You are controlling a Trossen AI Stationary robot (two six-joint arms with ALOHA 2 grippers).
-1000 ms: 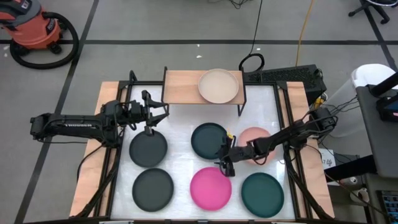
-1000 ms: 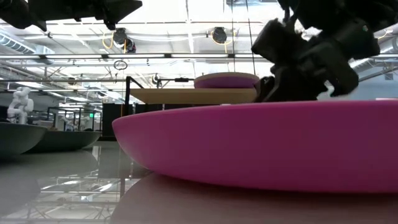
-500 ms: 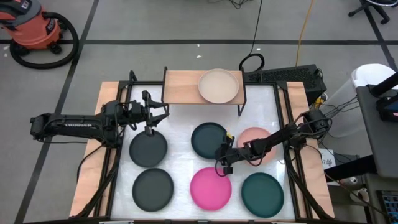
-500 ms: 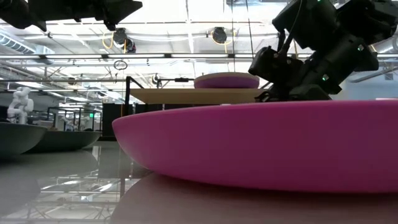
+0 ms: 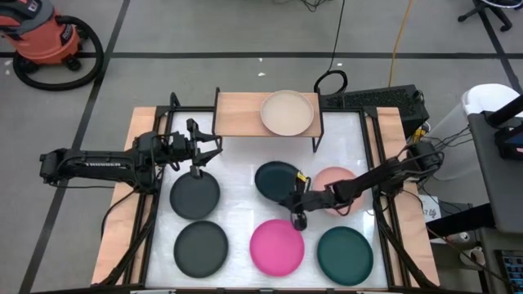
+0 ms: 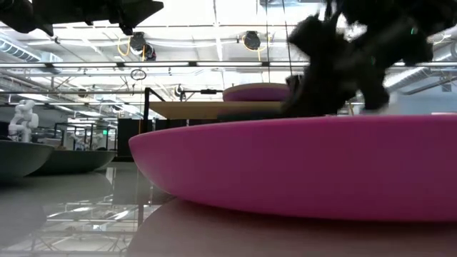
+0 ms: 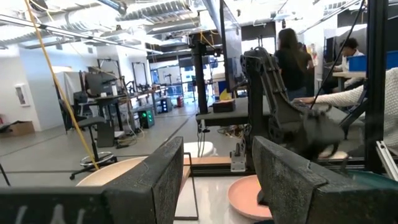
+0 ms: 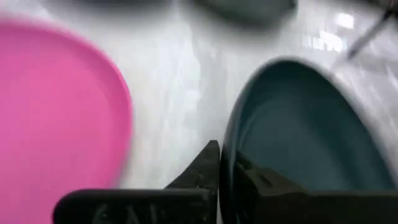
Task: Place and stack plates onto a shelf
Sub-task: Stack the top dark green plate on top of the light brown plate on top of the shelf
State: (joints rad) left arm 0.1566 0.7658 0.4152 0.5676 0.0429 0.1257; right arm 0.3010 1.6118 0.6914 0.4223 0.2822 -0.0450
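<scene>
A beige plate (image 5: 288,113) rests on the right half of the wooden shelf (image 5: 241,114) at the table's far edge. On the table lie two dark grey plates (image 5: 194,196) (image 5: 201,248), a hot pink plate (image 5: 276,247), a salmon plate (image 5: 339,184) and two dark teal plates (image 5: 276,178) (image 5: 345,255). My right gripper (image 5: 296,208) is shut on the middle teal plate (image 8: 305,130), at its near right rim. My left gripper (image 5: 200,155) hovers open above the far dark grey plate, with nothing between its fingers (image 7: 155,180). My right gripper pinches the teal plate's near right rim (image 8: 227,149), one finger (image 8: 261,180) inside the plate and the other (image 8: 199,168) outside it. The fingers come slanting down from the table's right side. Whether the plate has left the table I cannot tell.
The hot pink plate (image 8: 56,118) lies close beside my right gripper, on its near side. The salmon plate sits under my right arm. The shelf's left half is bare wood. People work at desks beyond the table.
My right gripper has shut on the middle teal plate's near right rim. My left arm has kept still.
</scene>
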